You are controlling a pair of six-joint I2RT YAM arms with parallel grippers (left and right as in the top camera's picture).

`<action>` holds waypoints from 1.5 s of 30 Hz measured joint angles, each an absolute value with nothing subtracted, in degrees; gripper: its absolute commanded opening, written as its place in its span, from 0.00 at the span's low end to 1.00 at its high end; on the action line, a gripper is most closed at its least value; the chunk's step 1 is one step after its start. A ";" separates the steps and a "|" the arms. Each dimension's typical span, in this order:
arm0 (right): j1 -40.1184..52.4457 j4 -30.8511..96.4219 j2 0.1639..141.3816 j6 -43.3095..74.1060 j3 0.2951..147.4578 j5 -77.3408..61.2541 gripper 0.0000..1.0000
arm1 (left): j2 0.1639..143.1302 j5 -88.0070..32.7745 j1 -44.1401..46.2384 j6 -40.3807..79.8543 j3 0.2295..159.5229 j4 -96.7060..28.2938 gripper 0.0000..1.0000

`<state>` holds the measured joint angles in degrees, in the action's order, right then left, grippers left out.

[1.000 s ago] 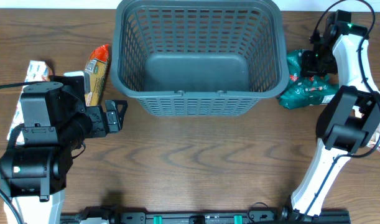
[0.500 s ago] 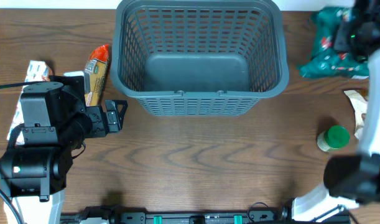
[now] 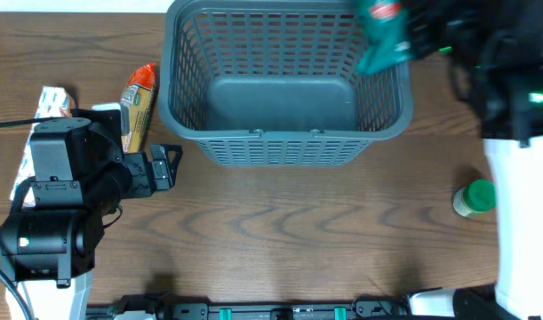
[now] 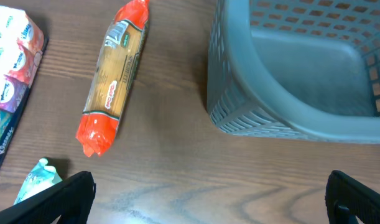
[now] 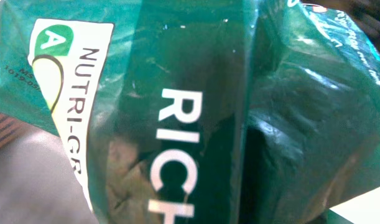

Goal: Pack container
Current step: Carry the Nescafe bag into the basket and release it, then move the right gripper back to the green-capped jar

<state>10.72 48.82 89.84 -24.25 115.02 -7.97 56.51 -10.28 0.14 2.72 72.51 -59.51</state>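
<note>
The container (image 3: 284, 135) is a large dark grey lattice basket at the back middle of the table, with nothing inside; its near left corner shows in the left wrist view (image 4: 289, 118). My right gripper (image 3: 420, 34) is blurred above the basket's right rim and is shut on a green crinkly bag (image 3: 382, 36). That bag fills the right wrist view (image 5: 196, 112) and hides the fingers. My left gripper (image 3: 171, 165) is open and empty, left of the basket's front, low over bare wood (image 4: 208, 208).
An orange-ended pasta packet (image 3: 139, 102) lies left of the basket, also in the left wrist view (image 4: 112, 84). White printed packets (image 3: 53, 100) lie at the far left. A green-lidded jar (image 3: 477, 197) stands at the right.
My right arm has lifted the green bag from the table right of the basket and carried it left, to above the basket's right rim. The jar is now uncovered. The left arm has not moved.
</note>
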 measured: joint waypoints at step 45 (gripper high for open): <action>22.31 64.64 117.10 -21.96 133.16 -17.06 0.45 | 56.51 -10.31 0.14 2.72 72.51 -60.23 0.99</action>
